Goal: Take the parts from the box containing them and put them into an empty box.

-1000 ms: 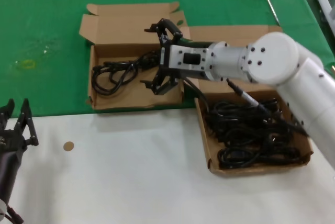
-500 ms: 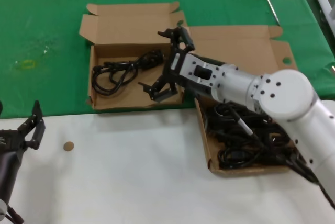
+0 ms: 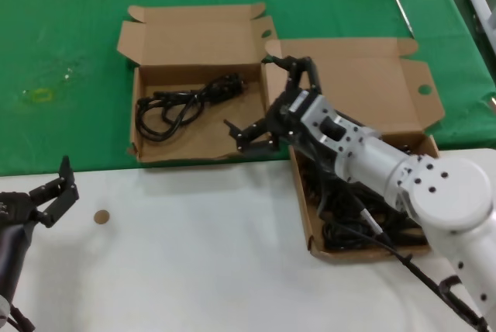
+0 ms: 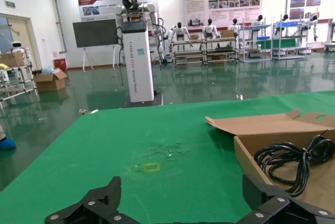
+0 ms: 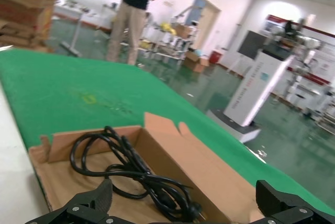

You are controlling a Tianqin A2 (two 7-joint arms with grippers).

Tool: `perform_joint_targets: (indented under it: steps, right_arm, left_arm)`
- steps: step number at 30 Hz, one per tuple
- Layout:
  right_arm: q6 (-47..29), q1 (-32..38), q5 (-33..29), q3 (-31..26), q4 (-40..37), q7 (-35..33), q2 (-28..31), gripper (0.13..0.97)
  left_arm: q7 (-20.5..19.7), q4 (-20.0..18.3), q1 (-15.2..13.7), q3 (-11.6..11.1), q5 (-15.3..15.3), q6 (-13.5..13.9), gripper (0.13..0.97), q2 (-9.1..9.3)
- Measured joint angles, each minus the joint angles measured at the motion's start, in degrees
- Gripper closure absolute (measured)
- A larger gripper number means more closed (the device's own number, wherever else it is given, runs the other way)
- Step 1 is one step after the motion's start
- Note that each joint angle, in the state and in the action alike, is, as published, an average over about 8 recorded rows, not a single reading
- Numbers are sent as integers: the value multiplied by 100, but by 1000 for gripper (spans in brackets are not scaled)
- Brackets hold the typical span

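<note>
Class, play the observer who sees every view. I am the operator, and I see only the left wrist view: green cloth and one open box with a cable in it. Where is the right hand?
Observer: The right hand is open and holds nothing. It is over the spot where the smaller box meets the larger box.
Operator: Does the larger box hold anything?
Observer: Yes, a pile of black cables lies in it, partly hidden under the right arm.
Operator: And where is my own left hand?
Observer: The left hand is open over the white tabletop, apart from both boxes.
</note>
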Motion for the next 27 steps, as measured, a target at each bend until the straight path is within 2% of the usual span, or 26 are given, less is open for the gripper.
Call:
perform_joint_targets:
  steps: [4,12,21,27]
  right_arm:
    - [217,-319,180,171,215,64,20,129]
    - [659,-969,547,520,652,194,62,129]
    - [1150,-1695,956,909,1138,338,108,129]
    - [1476,-2174,1227,1166,1461,434,139,129]
  left_arm:
    - [0,0,0,0,0,0,363,0]
    - [0,0,0,0,0,0,217,0]
    - [0,0,0,0,0,0,142,0]
    - [1,0,0,0,0,0,135,0]
